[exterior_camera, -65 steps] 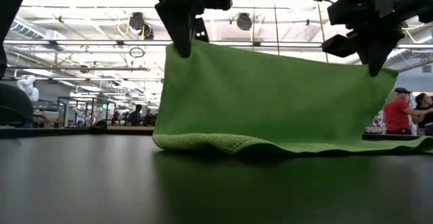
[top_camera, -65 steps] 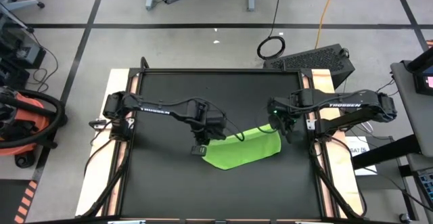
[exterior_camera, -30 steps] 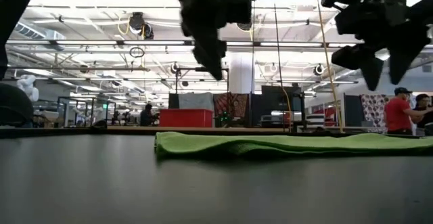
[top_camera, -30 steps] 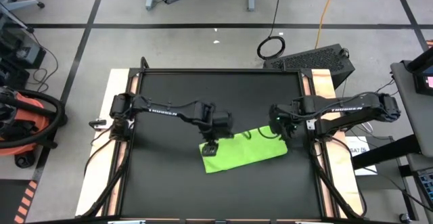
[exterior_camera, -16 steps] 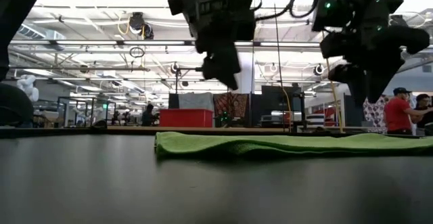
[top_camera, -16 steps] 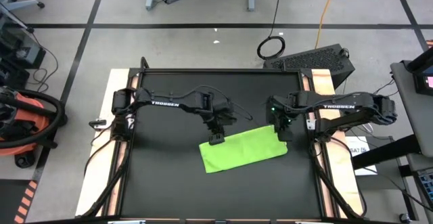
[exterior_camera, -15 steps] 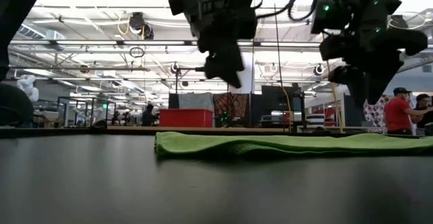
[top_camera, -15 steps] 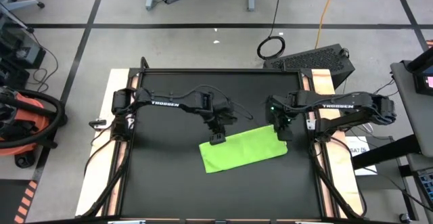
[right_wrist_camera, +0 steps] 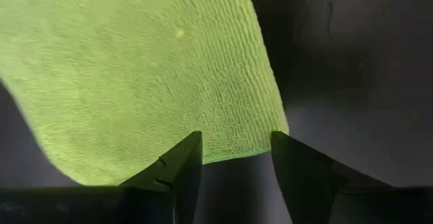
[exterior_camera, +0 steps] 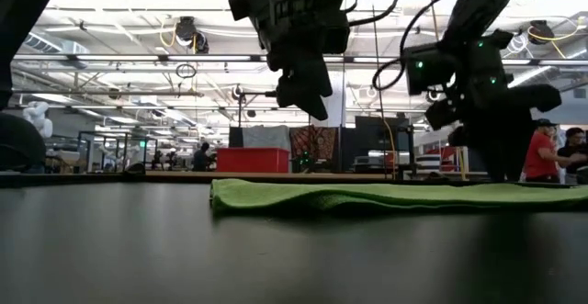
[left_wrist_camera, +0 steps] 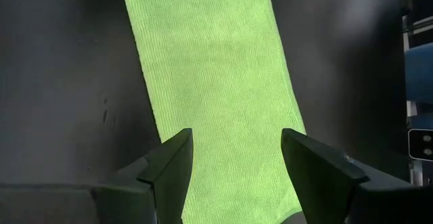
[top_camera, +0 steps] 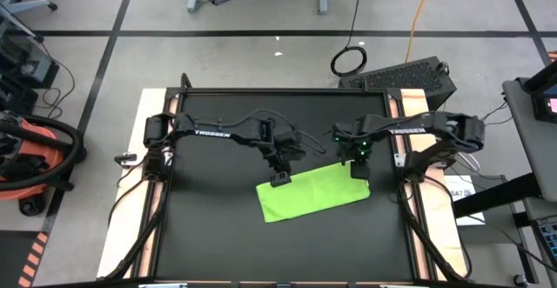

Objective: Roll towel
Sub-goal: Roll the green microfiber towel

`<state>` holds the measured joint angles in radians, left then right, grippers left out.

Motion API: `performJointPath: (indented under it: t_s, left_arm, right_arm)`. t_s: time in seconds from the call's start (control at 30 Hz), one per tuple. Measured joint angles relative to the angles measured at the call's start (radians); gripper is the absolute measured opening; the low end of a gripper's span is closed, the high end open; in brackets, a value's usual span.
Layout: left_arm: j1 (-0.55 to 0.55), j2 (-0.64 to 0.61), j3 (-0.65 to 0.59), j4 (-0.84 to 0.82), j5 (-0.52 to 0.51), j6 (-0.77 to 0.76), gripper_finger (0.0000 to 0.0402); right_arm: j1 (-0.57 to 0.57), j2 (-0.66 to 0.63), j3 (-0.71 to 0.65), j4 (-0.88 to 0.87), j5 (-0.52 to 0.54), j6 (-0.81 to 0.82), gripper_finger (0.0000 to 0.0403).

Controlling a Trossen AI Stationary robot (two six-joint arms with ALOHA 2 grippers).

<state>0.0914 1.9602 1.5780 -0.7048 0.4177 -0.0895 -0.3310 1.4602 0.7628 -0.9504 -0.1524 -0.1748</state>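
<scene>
Two black arms w/ white lettering, loose cables, green LED.

High view looks straight down on the whole table (top_camera: 218,236) and both arms. Low view sits at tabletop level, facing across into the room. Each wrist view looks close down past its own fingers. All four share the towel (top_camera: 313,194) (exterior_camera: 367,195) (left_wrist_camera: 210,82) (right_wrist_camera: 135,68).

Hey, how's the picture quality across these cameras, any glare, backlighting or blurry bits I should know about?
Low view: bright ceiling lights backlight the scene, so both arms read as dark silhouettes above the towel. High view: even light, no strong shadows, towel crisp on the black mat. Left wrist view: weave sharp, near left gripper soft. Right wrist view: right gripper blurred too.
</scene>
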Motion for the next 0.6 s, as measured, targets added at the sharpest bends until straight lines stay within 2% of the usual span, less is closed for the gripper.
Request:
performJointPath:
  t_s: [0.17,0.27,0.4,0.6]
  left_arm:
    - [0.0,0.0,0.0,0.0,-0.001,0.003,0.0231]
    - [0.0,0.0,0.0,0.001,-0.001,0.025,0.0231]
    - [0.0,0.0,0.0,0.02,-0.003,0.028,0.0231]
    - [0.0,0.0,0.0,0.025,-0.01,0.045,0.0231]
  right_arm:
    - [-0.029,0.051,0.0,0.002,0.054,0.021,0.0167]
    - [-0.042,0.066,0.0,0.005,0.076,0.031,0.0153]
    - [-0.048,0.072,0.0,0.006,0.073,0.03,0.0113]
    - [-0.048,0.072,0.001,0.006,0.045,0.017,0.0023]
